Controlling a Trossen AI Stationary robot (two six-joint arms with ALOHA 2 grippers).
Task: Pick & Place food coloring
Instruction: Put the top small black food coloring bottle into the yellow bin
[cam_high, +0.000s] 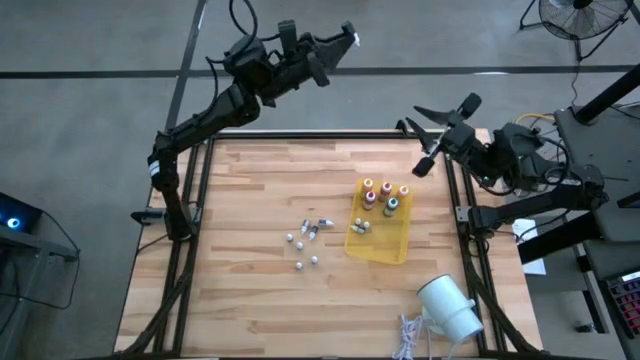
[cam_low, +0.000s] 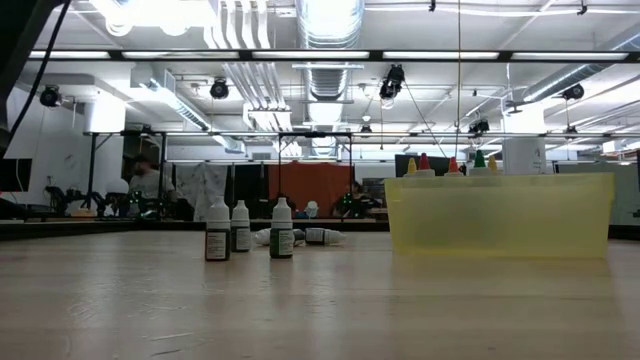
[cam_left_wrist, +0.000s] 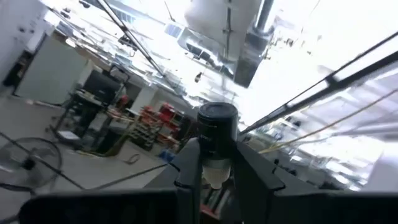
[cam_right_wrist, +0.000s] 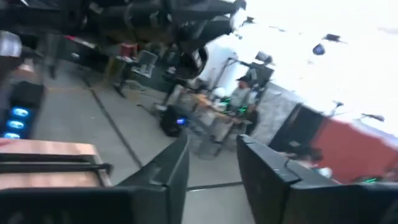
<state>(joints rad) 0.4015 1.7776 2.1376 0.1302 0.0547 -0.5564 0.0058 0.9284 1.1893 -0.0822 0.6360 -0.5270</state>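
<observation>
My left gripper (cam_high: 345, 42) is raised high beyond the table's far edge, slanting upward, and is shut on a small food coloring vial (cam_left_wrist: 217, 127) with a dark label. My right gripper (cam_high: 428, 140) hovers open over the table's far right corner with nothing between its fingers (cam_right_wrist: 211, 143). Food coloring bottles with coloured tops (cam_high: 385, 195) stand upright in the yellow tray (cam_high: 392, 245), which rests on the table right of centre. Several small vials (cam_high: 305, 240) lie and stand on the wood left of the tray; four of them stand upright (cam_low: 240, 228). My left gripper pinches the vial between its two fingers (cam_left_wrist: 186, 168), one on each side of its whitish end (cam_left_wrist: 215, 175). The dark labelled end (cam_left_wrist: 217, 118) sticks out beyond the fingertips. The vial is lifted clear, far above the table, in line with the upward-slanting fingers.
A big white cylinder (cam_high: 450, 305) lies at the table's near right corner, with a white cord (cam_high: 408, 335) beside it. Bare wood (cam_high: 250, 200) spreads over the table's left half. The yellow tray's wall (cam_low: 498, 215) stands tall on the right in the low view.
</observation>
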